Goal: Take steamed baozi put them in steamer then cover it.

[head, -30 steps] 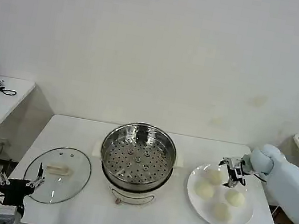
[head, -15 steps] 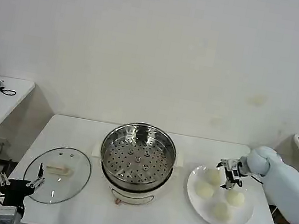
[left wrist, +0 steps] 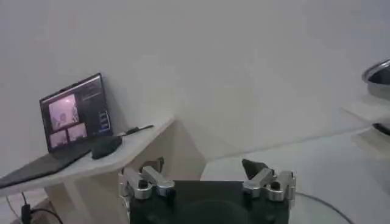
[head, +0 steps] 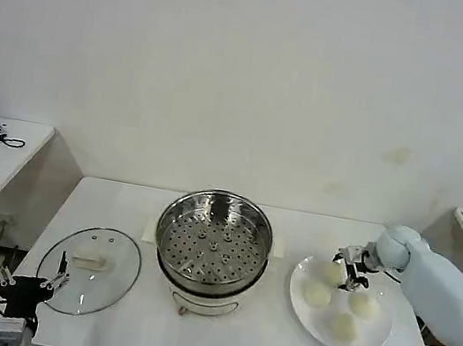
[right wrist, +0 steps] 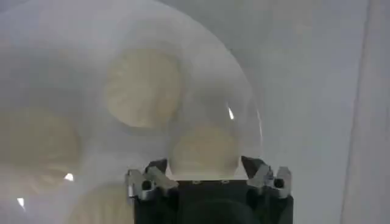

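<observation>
Right gripper poised over the baozi plate

Right gripper (head: 351, 268) hovers with fingers spread wide astride one steamed baozi (right wrist: 205, 151) on the white plate (head: 379, 335), not gripping it; four buns lie there; steamer (head: 214, 240) stands uncovered mid-table; glass cover (head: 90, 269) rests flat beside it; left gripper (head: 31, 284) waits open near the cover's edge.

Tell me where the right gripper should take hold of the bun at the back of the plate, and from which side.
Grip the rear baozi across its round sides near the widest part, coming straight down from above. It is a smooth dome on the flat white plate, with neighbours close by, so a side approach looks crowded. The right gripper already hangs over it, fingers open around it.
</observation>
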